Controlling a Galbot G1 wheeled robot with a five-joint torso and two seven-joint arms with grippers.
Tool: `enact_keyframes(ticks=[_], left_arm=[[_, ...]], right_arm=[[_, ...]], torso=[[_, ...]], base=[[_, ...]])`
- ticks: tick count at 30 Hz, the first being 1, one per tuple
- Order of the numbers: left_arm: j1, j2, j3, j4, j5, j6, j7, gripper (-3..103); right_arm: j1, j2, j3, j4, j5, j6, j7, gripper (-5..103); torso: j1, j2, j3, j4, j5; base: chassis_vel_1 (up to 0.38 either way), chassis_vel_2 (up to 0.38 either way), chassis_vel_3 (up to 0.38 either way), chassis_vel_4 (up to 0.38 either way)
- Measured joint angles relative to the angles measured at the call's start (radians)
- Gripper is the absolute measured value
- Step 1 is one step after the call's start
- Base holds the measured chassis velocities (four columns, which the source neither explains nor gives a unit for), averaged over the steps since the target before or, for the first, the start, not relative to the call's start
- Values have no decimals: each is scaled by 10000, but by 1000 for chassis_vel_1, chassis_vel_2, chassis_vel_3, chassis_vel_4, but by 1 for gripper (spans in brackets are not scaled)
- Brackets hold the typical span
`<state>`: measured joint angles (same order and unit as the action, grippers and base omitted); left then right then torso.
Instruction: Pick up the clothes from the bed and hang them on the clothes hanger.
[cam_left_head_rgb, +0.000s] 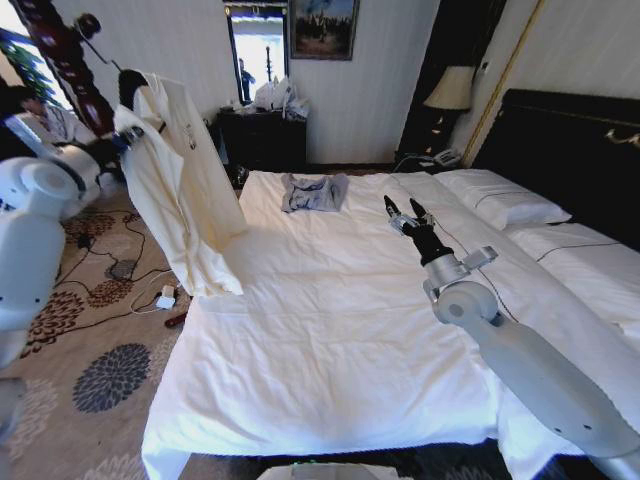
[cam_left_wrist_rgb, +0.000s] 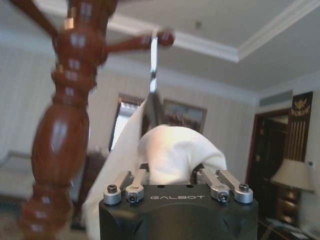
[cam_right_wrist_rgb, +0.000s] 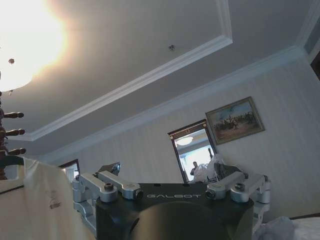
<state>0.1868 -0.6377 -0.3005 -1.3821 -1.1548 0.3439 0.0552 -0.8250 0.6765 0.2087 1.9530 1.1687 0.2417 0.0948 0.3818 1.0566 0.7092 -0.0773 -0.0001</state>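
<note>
While hung by the post | clothes (cam_left_wrist_rgb: 175, 152) pinched in left gripper (cam_left_wrist_rgb: 172, 177) jaws | right gripper (cam_left_head_rgb: 403, 212) jaws spread

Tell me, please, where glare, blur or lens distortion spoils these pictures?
Right wrist view: a ceiling light blows out one corner into white glare. Left wrist view: the dark-red wooden post close to the lens is soft, and the cream clothes above the left gripper look overexposed. Head view: wide-angle bending curves the bed and walls; the window is washed out.
</note>
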Motion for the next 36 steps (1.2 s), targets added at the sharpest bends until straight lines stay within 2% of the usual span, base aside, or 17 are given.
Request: enact_keyframes(ticks=[1,3,4,6,7,8,10,11,13,16,21,31,33,35,36], left_arm=[[0,0,0,0,0,0,0,40],[113,150,-96,-225,211,-578,20,51],[113,150,-96,-225,211,-578,20,51],[128,261,-127,-401,203,-769,59,62],[133,341,-145,-528,196,-861,84,62],[146,441,-187,-734,173,-907,89,73],[167,500,-213,-857,149,-906,76,73],[265,622,-286,-1118,97,-904,43,84],[374,715,-361,-1320,76,-889,16,84],[1018,917,-872,-1959,62,-749,-84,97],[2159,1098,-1744,-2846,46,-589,-166,100],[1886,1495,-1719,-2610,-94,-286,-285,100],[2093,1743,-1811,-2829,-143,41,-308,100],[2445,2159,-1980,-3237,-677,1291,-554,100],[2445,2159,-1980,-3237,-677,1291,-554,100]], right_arm=[[0,0,0,0,0,0,0,100],[-22,-43,-5,10,-11,-11,28,100],[-22,-43,-5,10,-11,-11,28,100],[13,-41,-22,10,-13,-22,36,100],[32,-23,-32,10,-13,-27,45,100],[32,22,-55,11,-24,-37,50,100],[21,41,-61,14,-39,-39,51,100],[-11,71,-69,25,-75,-44,52,100],[-34,92,-69,28,-95,-45,52,100],[-116,113,-44,34,-122,-47,52,100],[-259,34,49,81,-142,-45,52,100],[-393,-48,73,273,-195,-35,52,100],[-472,-47,96,292,-229,-30,52,100],[-527,-102,150,301,-256,-14,8,100],[-527,-102,150,301,-256,-14,8,100]], torso=[[0,0,0,0,0],[0,1,0,-7,0],[0,1,0,-7,0],[1,0,0,-5,-1],[0,0,0,-3,-1],[0,0,0,-2,3],[0,0,0,-4,4],[0,0,0,-6,2],[0,0,0,-6,2],[0,0,-1,-3,3],[-1,1,-1,-1,0],[2,1,-1,-5,1],[1,0,-1,-6,2],[1,0,-1,-2,2],[1,0,-1,-2,2]], base=[[0,0,0,0],[0,0,0,0],[0,0,0,0],[0,0,0,0],[0,0,0,0],[0,0,0,0],[0,0,0,0],[0,0,0,0],[0,0,0,0],[0,0,0,0],[0,0,0,0],[0,0,0,0],[0,0,0,0],[0,0,0,0],[0,0,0,0]])
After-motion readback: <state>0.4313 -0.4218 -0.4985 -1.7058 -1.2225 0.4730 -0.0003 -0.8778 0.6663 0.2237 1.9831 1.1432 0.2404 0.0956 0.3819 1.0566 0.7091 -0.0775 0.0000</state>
